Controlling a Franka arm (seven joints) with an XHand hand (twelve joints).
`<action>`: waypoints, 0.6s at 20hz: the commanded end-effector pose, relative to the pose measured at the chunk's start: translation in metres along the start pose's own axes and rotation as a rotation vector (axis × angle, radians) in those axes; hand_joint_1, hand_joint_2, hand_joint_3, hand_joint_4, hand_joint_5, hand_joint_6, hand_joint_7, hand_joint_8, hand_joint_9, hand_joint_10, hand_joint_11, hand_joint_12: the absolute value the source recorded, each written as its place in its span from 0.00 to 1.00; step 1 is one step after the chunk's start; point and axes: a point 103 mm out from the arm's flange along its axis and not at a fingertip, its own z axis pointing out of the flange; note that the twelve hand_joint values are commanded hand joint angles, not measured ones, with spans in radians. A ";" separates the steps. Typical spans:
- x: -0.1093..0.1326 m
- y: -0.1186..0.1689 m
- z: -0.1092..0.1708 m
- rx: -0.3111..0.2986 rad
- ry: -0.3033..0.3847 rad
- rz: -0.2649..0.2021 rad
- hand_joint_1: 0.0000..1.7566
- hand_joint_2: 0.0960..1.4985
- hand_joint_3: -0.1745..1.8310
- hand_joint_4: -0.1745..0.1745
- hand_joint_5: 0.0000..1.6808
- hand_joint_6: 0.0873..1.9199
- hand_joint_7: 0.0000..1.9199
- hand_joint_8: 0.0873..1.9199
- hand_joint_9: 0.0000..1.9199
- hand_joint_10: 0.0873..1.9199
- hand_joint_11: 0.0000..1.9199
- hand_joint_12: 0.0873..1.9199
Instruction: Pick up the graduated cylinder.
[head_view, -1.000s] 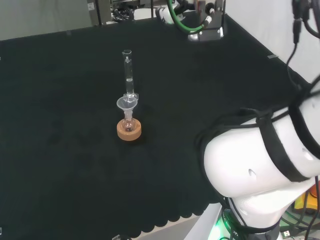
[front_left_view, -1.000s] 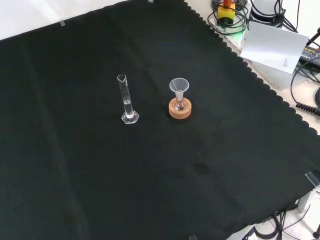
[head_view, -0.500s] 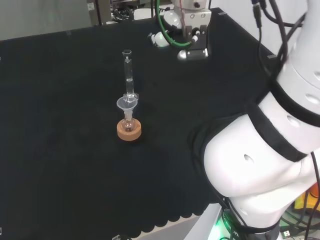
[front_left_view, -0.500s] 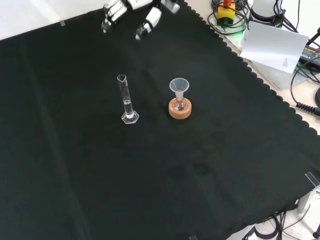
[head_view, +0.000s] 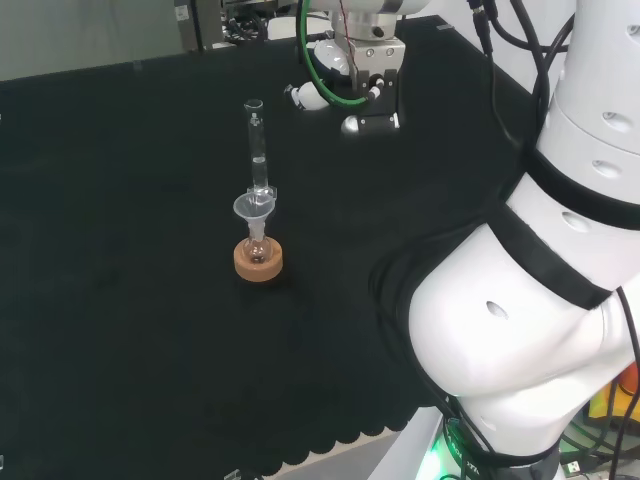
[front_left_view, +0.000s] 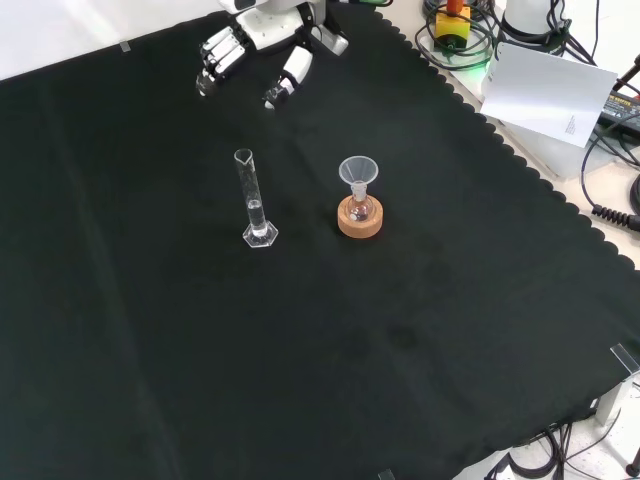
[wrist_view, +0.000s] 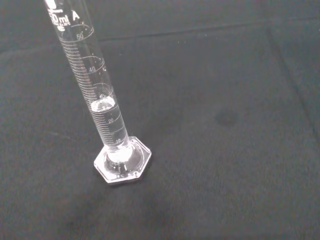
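One graduated cylinder (front_left_view: 253, 203) upright — robot hand (front_left_view: 250, 52) well apart, fingers relaxed.

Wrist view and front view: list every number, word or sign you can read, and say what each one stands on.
"50": scale on the graduated cylinder, wrist view.
"40": same scale, lower down.
"20": same scale, just under the liquid's surface.
"ml A": near the cylinder's top; the print before it is cut off.
"10": same scale, near the base.
Numeral at the liquid's surface: too blurred to read.
White paper sheet, front view: print too small to read.
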 end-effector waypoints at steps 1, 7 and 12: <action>0.000 0.007 0.029 0.020 0.045 -0.033 0.32 0.67 0.22 0.33 0.24 0.00 0.09 0.31 0.18 0.32 0.08 0.70; 0.000 0.010 0.051 0.042 0.078 -0.056 0.36 0.62 0.23 0.33 0.26 0.00 0.12 0.32 0.22 0.31 0.11 0.69; -0.001 0.013 0.065 0.051 0.131 -0.059 0.38 0.59 0.27 0.33 0.27 0.00 0.13 0.32 0.23 0.30 0.11 0.69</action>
